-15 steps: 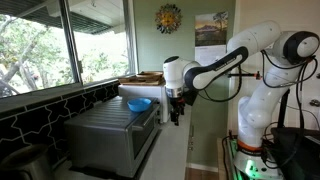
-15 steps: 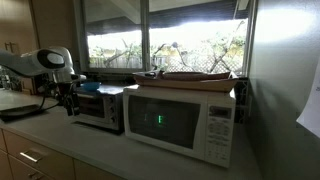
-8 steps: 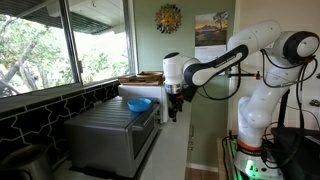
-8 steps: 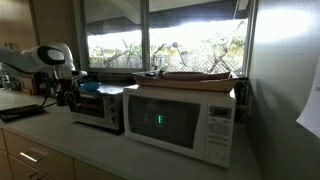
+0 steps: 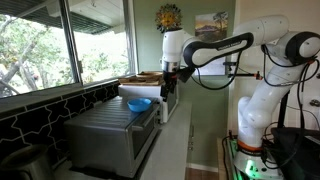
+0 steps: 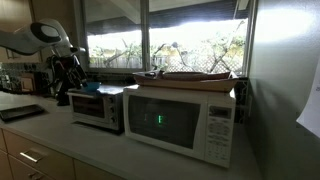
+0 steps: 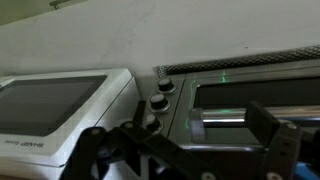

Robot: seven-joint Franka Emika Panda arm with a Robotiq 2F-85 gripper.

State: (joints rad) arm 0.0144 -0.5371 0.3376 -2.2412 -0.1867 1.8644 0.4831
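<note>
My gripper [image 5: 169,86] hangs open and empty in front of the silver toaster oven [image 5: 112,136], near its upper front edge. In the wrist view the two dark fingers [image 7: 281,145] stand wide apart around the gripper's midpoint [image 7: 182,135], in front of the oven's door handle [image 7: 222,113] and black knobs [image 7: 160,100]. A blue bowl [image 5: 139,104] sits on top of the toaster oven. In an exterior view the gripper [image 6: 65,73] is at the oven's [image 6: 98,109] left end, a little above it.
A white microwave [image 6: 186,119] stands beside the toaster oven and carries a flat wooden tray [image 6: 192,76]; it also shows in the wrist view [image 7: 55,110]. Windows run along the wall behind. The counter [image 6: 60,140] extends in front of both appliances.
The gripper has risen from in front of the toaster oven's door to about its top edge, and the arm's wrist has lifted. The jaws stay open.
</note>
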